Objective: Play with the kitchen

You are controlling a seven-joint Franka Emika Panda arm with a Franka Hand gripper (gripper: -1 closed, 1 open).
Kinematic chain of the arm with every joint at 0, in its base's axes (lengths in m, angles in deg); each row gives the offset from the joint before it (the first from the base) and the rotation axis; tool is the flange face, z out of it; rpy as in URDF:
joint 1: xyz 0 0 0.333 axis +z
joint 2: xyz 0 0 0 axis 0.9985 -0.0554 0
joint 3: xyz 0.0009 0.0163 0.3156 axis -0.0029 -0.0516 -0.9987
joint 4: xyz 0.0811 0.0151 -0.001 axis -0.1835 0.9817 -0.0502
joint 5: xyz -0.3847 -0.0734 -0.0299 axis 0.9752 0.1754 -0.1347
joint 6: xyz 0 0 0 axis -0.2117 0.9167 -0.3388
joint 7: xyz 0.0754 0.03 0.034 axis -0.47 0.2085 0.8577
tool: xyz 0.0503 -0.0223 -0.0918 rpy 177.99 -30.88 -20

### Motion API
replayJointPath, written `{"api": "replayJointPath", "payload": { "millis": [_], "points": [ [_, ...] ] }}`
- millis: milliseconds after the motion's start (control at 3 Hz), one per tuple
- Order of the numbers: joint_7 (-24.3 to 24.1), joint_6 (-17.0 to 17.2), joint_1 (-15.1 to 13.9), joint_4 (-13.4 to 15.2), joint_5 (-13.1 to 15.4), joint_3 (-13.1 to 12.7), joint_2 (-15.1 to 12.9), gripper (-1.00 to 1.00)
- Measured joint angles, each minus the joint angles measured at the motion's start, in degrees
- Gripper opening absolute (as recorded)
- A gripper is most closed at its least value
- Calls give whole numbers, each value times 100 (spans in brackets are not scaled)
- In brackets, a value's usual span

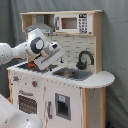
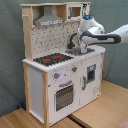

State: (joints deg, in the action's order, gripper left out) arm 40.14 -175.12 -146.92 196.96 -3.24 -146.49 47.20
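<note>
Right now, in the first exterior view, your end effector (image 1: 61,50) hangs tilted over the kitchen (image 1: 65,90) worktop between hob (image 1: 26,66) and sink (image 1: 71,74), fingers impossible to judge, while in the second exterior view the kitchen (image 2: 60,95) stands on wooden tabletops (image 2: 107,112), arm (image 2: 107,36) reaching in from the second exterior view's right above the faucet (image 2: 73,40).

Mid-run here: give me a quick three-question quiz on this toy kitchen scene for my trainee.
1. True or false: the arm reaches over the kitchen counter.
2. Which sits highest on the kitchen? A) oven door B) microwave C) sink
3. In the second exterior view, the black ____ stands on the second exterior view's right of the hob.

Key: 1 true; 2 B; 3 faucet.
</note>
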Motion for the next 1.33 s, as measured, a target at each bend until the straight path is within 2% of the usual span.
{"api": "replayJointPath", "payload": {
  "millis": [333,667,1000,1333],
  "points": [
    [-232,22,-149,-159,0,-135,-479,100],
    [-376,26,-460,-326,0,-409,-823,100],
    [-456,93,-837,-390,0,-753,-1080,100],
    [-526,360,-1210,-506,0,-1063,-1281,100]
  ]
}}
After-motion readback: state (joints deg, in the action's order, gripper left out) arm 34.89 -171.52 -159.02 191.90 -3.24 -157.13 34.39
